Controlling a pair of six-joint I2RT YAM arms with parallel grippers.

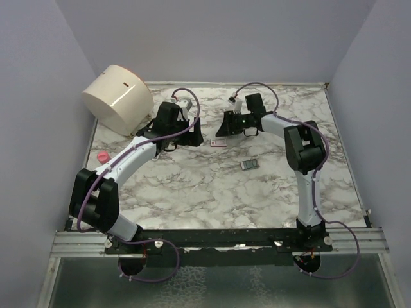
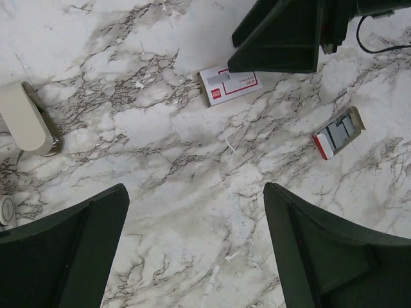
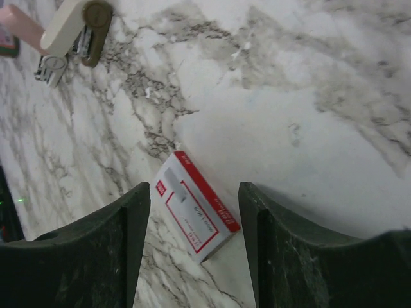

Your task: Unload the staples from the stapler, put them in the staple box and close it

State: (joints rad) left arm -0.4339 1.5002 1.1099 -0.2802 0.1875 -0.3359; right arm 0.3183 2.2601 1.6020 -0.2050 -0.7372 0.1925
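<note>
the left gripper (image 2: 196, 191) had its fingers spread wide above the marble table (image 2: 160, 135), gripping nothing. the stapler (image 2: 27, 119) lay out past the finger on the left of that wrist view, well apart from it, with its cream side up and a bit of metal at its end. the staples (image 2: 338, 130), grey strips in a small open tray with a red end, sat ahead of the other finger, clear of its tip. the right gripper (image 3: 194, 189) had its fingers partly apart with a red-and-white box (image 3: 196, 215) lying on the table between them. i could not tell whether either pad touched the box. the two grippers faced each other, near but not touching.
</note>
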